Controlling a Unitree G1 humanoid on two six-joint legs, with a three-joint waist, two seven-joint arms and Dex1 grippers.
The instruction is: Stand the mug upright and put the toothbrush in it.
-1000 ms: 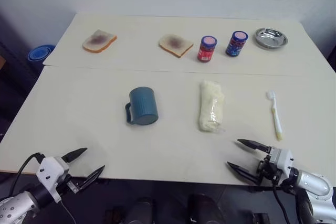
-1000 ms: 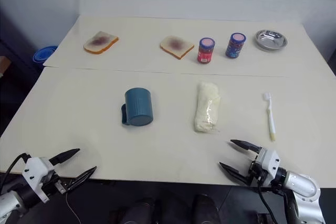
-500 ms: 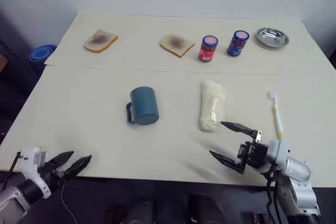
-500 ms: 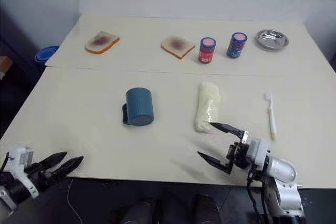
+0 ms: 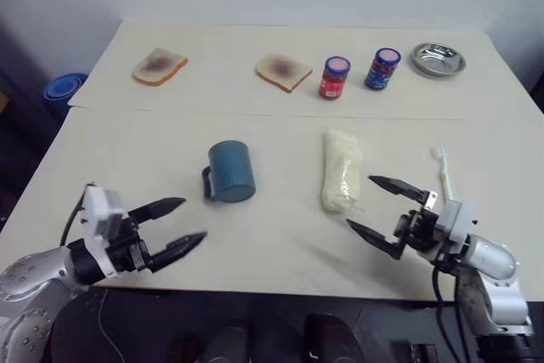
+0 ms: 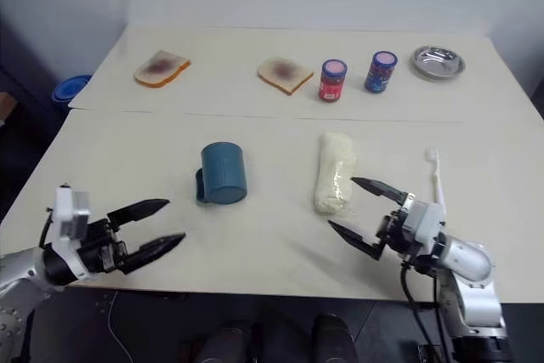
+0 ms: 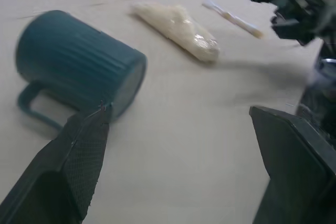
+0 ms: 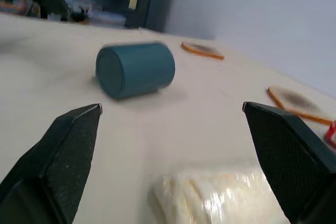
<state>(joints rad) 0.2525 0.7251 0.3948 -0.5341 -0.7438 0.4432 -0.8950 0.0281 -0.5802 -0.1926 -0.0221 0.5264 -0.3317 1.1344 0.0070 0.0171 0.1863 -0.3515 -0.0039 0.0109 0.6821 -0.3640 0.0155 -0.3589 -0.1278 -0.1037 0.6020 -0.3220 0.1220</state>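
The teal-blue mug (image 5: pixel 231 172) lies on its side in the middle of the near table, its handle pointing left. The toothbrush (image 5: pixel 444 174), with a white head and pale yellow handle, lies flat at the right, its head away from me. My left gripper (image 5: pixel 194 219) hovers open and empty over the table's front left, a short way in front of and to the left of the mug (image 7: pixel 79 64). My right gripper (image 5: pixel 359 201) is open and empty too, just in front of the white bundle, with the toothbrush close on its right.
A white plastic-wrapped bundle (image 5: pixel 342 172) lies between mug and toothbrush. On the far table are two bread slices (image 5: pixel 160 66) (image 5: pixel 284 72), a red jar (image 5: pixel 335 78), a blue jar (image 5: pixel 382 69) and a metal dish (image 5: pixel 438 59). Blue bowls (image 5: pixel 64 87) sit off the left edge.
Both grippers have risen from the front edge to over the table. The left one came up and to the right toward the mug. The right one moved up and slightly left.
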